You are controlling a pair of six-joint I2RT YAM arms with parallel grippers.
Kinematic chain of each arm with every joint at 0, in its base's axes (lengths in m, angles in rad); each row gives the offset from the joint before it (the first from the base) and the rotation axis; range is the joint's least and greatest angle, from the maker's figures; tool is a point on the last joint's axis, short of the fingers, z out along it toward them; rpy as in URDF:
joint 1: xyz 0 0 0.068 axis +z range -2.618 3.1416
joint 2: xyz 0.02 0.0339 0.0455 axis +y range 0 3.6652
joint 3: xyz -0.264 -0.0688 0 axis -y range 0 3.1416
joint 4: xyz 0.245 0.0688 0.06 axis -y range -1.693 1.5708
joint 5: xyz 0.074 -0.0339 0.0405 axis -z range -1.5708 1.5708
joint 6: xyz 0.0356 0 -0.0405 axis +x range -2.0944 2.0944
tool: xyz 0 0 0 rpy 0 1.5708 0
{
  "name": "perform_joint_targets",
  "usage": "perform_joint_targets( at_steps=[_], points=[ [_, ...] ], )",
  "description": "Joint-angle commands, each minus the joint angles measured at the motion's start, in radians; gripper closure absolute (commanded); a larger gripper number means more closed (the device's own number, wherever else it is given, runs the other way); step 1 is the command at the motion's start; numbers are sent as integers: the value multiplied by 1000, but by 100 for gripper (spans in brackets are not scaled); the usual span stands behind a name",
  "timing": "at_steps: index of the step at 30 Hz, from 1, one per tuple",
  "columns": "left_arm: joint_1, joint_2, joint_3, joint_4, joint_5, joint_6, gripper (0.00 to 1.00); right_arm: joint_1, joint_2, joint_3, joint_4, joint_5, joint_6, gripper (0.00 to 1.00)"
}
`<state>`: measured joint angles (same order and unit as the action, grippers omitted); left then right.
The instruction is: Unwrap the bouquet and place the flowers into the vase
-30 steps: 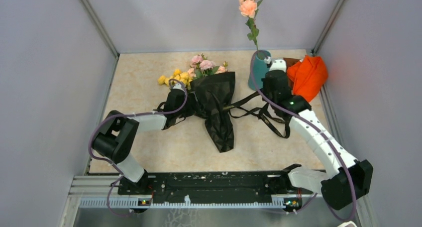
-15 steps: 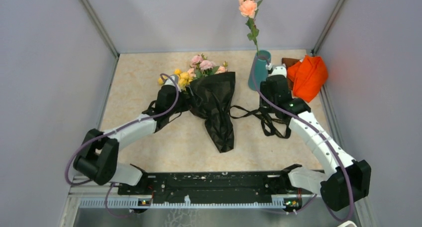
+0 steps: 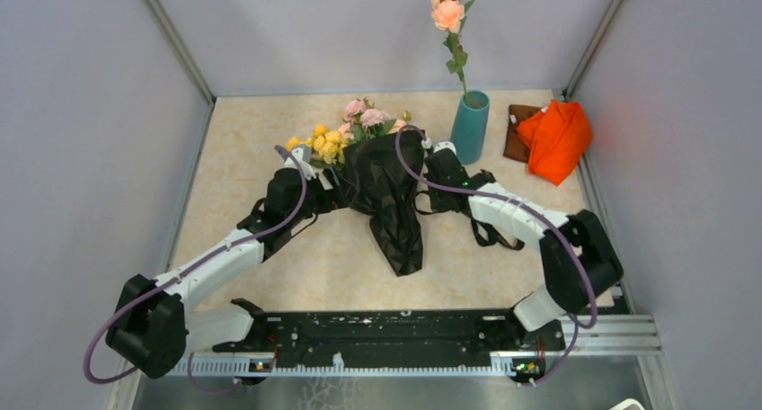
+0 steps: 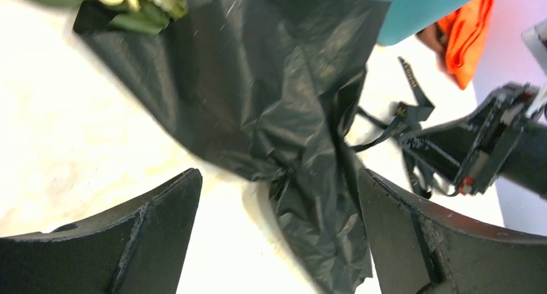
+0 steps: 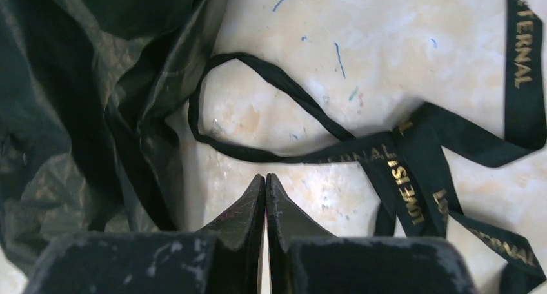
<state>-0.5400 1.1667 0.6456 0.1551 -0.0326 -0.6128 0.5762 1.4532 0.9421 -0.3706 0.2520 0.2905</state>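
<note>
The bouquet lies mid-table, its pink and yellow flowers (image 3: pixel 346 133) sticking out of a glossy black wrapping sheet (image 3: pixel 388 199). My left gripper (image 3: pixel 322 178) stands open at the sheet's left side; in the left wrist view the sheet (image 4: pixel 271 94) lies just beyond the wide-apart fingers (image 4: pixel 161 223). My right gripper (image 3: pixel 424 151) is shut at the sheet's right edge. In the right wrist view its tips (image 5: pixel 266 178) hold nothing, just short of the loose black ribbon (image 5: pixel 413 165). The teal vase (image 3: pixel 470 127) stands upright behind, holding a tall peach rose stem.
An orange cloth (image 3: pixel 555 138) lies at the back right, beside the vase. Ribbon tails (image 3: pixel 490 226) trail over the table right of the wrapping. Grey walls enclose the table on the left, back and right.
The right gripper left the vase and swung left to the wrapping's right edge. The left arm swung its elbow out left and back, its gripper staying at the bouquet's left side.
</note>
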Motion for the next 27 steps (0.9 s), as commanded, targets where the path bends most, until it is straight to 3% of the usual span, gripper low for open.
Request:
perform_joint_targets(
  at_steps=[1,15,27],
  points=[
    [-3,-59,-63,-24,-29,-11,4,1,118,141,85,-20,20,100],
    [-5,-105,-121,-50,-47,-2,4,63,474,371,108,-62,-4,100],
    [-4,-105,-141,-39,-43,-5,3,221,542,518,51,-57,0,100]
  ],
)
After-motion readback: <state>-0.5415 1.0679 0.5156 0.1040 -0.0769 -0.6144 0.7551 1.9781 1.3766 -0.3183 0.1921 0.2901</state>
